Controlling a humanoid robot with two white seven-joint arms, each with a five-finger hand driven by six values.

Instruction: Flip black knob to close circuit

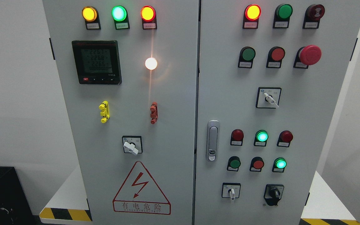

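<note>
Black knob (274,193) low on right cabinet door (323,125), near its bottom edge; fingers out of view.

the black knob (274,193) sits at the panel's lower right, its handle roughly upright.

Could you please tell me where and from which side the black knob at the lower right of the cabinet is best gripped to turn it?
Grip the raised centre bar of the black knob, probably pinching its two flat sides with opposed fingers, coming straight at the right door from the front. It stands proud of the panel, bar about upright, and nothing crowds it. Neither hand is in view.
</note>
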